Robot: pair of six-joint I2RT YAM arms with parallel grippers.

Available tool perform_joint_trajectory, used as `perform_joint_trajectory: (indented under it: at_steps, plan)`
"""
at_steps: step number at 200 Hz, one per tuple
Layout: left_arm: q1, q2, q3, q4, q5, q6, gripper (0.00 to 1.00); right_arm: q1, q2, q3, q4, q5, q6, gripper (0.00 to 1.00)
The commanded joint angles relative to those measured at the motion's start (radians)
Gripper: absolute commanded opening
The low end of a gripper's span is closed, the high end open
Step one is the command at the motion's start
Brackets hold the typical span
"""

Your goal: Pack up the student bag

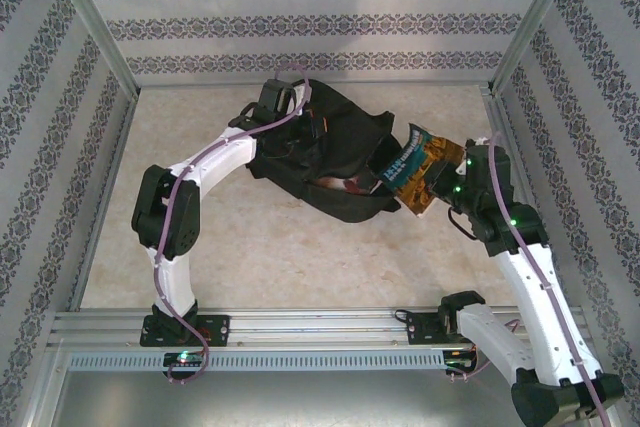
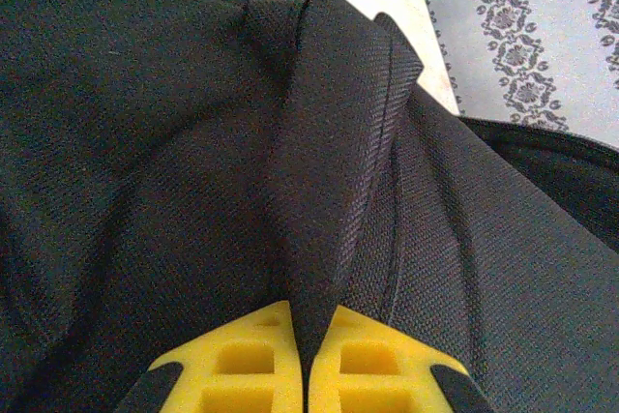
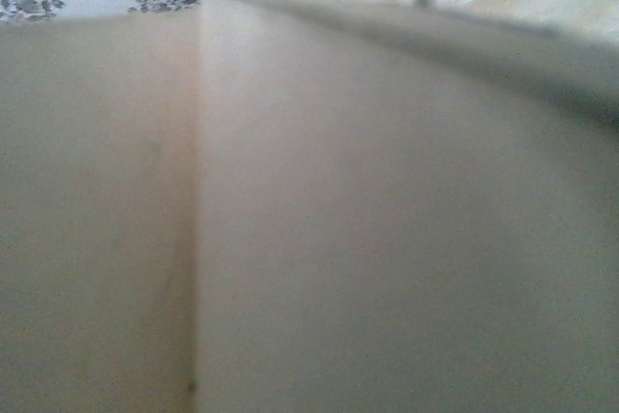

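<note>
The student bag [image 1: 335,152], black and soft, lies at the back middle of the table with its mouth toward the right. My left gripper [image 1: 288,105] is at about the middle of the bag, shut on a raised fold of the black fabric [image 2: 329,142]; the yellow fingers [image 2: 242,365] pinch that fold in the left wrist view, gripper [image 2: 308,321]. My right gripper [image 1: 450,182] is shut on a book [image 1: 420,172] with a blue and orange cover, held tilted at the bag's mouth. The book's pale surface [image 3: 368,220] sits blurred right against the right wrist camera. Something reddish and white [image 1: 345,185] lies inside the mouth.
The beige table [image 1: 300,257] has patterned walls on three sides with metal posts at the corners. A metal rail [image 1: 320,325] runs along the near edge where both arm bases are bolted.
</note>
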Motion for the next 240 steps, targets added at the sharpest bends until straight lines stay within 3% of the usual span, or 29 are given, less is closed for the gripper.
perform_joint_trajectory:
  at_steps: [1,37,56,80,97,132,165,240]
  plan:
    - [-0.005,-0.087,-0.015,0.102,0.096,-0.01,0.0,-0.012,0.004,-0.039,0.232,-0.118,0.134,0.0]
    - [-0.004,-0.104,-0.04,0.077,0.166,-0.01,0.0,-0.04,0.044,-0.218,0.53,-0.228,0.448,0.0]
    - [-0.003,-0.118,-0.045,0.001,0.184,0.033,0.0,-0.036,0.065,-0.232,0.581,-0.265,0.479,0.0]
    - [-0.006,-0.169,-0.059,-0.1,0.113,0.095,0.4,-0.034,0.051,-0.242,0.585,-0.291,0.461,0.0]
    - [-0.027,-0.199,-0.039,-0.171,0.026,0.136,0.55,-0.035,0.036,-0.259,0.587,-0.301,0.445,0.0]
    - [-0.162,-0.175,0.113,-0.347,-0.115,0.245,0.6,-0.023,0.043,-0.269,0.605,-0.316,0.447,0.0]
    - [-0.277,-0.096,0.268,-0.439,-0.178,0.283,0.75,-0.008,0.058,-0.254,0.611,-0.327,0.422,0.0]
    - [-0.366,0.085,0.475,-0.562,-0.254,0.308,0.77,0.021,0.052,-0.262,0.635,-0.31,0.434,0.0]
